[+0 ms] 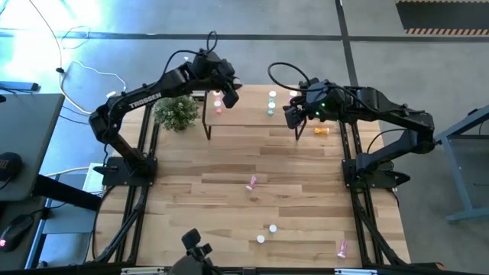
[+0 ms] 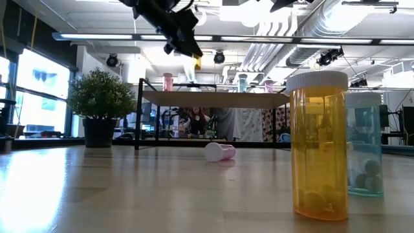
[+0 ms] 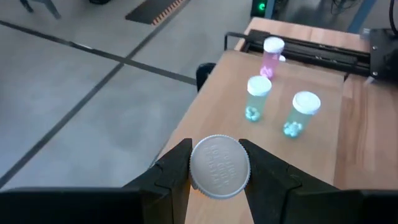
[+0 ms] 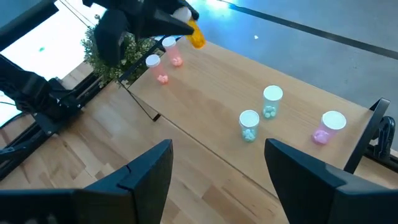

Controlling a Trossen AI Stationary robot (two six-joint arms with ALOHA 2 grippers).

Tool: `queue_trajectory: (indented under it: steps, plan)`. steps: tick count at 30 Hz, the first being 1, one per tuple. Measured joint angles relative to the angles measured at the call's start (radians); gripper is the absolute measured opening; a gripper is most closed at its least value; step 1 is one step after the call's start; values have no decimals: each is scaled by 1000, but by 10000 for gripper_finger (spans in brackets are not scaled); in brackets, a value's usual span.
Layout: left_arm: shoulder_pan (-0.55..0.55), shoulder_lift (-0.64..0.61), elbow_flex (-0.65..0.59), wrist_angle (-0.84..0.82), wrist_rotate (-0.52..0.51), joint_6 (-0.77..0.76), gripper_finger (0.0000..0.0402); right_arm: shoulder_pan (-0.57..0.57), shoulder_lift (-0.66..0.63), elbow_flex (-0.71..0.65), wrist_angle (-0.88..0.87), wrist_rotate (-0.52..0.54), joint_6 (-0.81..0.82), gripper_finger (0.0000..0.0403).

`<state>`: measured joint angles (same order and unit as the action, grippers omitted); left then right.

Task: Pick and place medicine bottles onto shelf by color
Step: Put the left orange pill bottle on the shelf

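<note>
The left gripper (image 4: 186,22) pinches an orange, white-capped medicine bottle (image 4: 196,37) above the shelf (image 4: 211,93) near its left edge, while the right gripper (image 4: 217,168) hovers spread over the shelf's front edge.

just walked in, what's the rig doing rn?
Sorting medicine bottles onto the shelf by color. The left gripper is shut on an orange bottle, holding it above the shelf's left end, near two pink bottles already standing there. Two pale green bottles and another pink one stand further along. The right gripper hangs open over the shelf's right side, empty. More bottles are on the table, some lying down.
</note>
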<state>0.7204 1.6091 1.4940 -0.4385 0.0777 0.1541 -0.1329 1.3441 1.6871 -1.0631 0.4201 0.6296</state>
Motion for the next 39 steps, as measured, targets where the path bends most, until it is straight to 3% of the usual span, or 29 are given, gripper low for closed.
queue_trajectory:
  steps: [26, 39]
  plan:
    - [-8, 172, 0, -30, -11, -76, 115, 0, 0, 0, -1, 0, -1, 245]
    - [-7, 177, 1, -24, -41, -99, 115, 0, 0, 0, -1, 0, -1, 245]
